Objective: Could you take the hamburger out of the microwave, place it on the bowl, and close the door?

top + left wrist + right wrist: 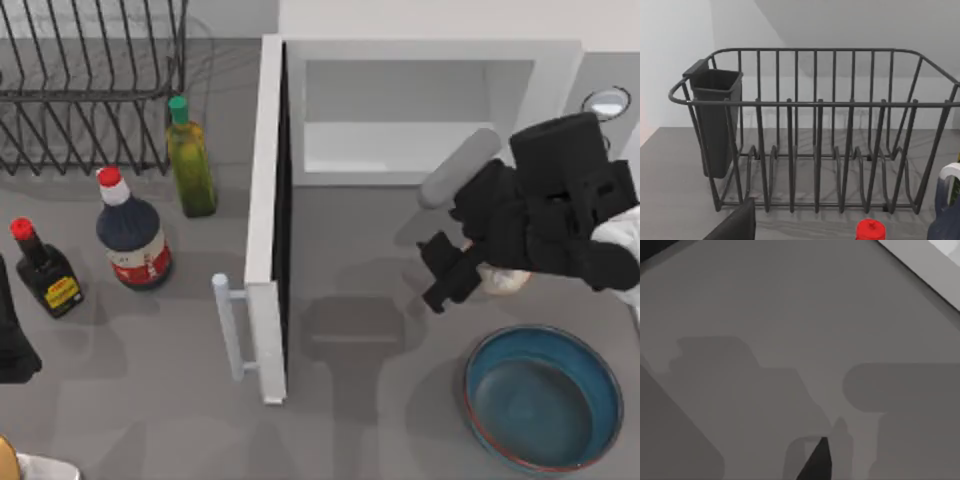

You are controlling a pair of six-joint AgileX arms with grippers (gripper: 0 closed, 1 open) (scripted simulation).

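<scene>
The microwave (420,60) stands at the back with its white cavity showing. Its door (268,215) is swung wide open toward the front, the bar handle (230,325) on its left side. A small whitish hamburger (505,282) peeks out from under my right arm, in front of the microwave's right end and behind the bowl; whether it is held or lies on the table I cannot tell. The blue bowl (545,395) sits at the front right with nothing in it. My right gripper (440,285) is at the hamburger. My left gripper (12,345) is parked at the table's left edge.
A black wire dish rack (90,90) (815,130) with a dark cup holder (715,120) fills the back left. A green-capped oil bottle (190,165) and two red-capped dark bottles (130,235) (45,270) stand left of the door. Bare grey tabletop lies between door and bowl.
</scene>
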